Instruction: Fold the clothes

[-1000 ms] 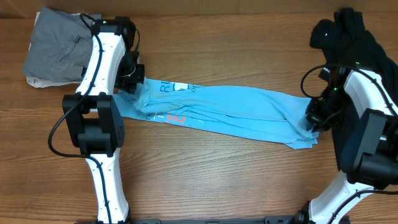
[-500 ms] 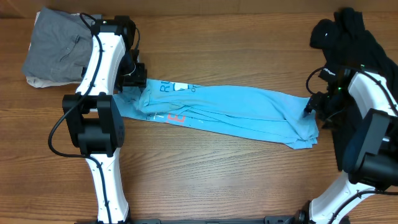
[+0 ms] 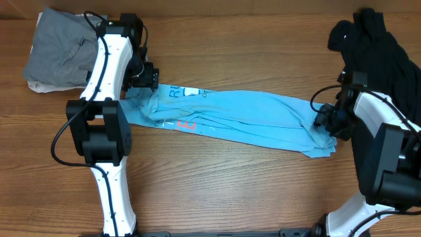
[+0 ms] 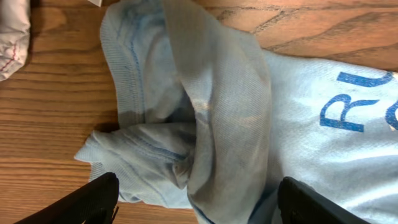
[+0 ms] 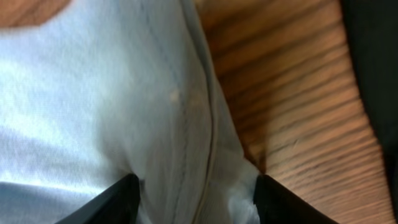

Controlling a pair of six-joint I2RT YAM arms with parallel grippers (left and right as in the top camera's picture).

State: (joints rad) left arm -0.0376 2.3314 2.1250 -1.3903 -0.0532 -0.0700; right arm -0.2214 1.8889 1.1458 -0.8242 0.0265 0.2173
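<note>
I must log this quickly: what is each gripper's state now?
Left gripper: open over the blue T-shirt, holding nothing.
Right gripper: open over the T-shirt's other end, holding nothing.

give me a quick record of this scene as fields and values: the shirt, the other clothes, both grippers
blue T-shirt: stretched in a long, rumpled strip across the table, not yet folded neatly
left gripper: open, jaws wide over the shirt's bunched end
right gripper: open, jaws apart over the shirt's other end
black garment: heaped at the far corner on the right arm's side
grey garment: folded, at the far corner on the left arm's side
table: brown wood grain
</note>
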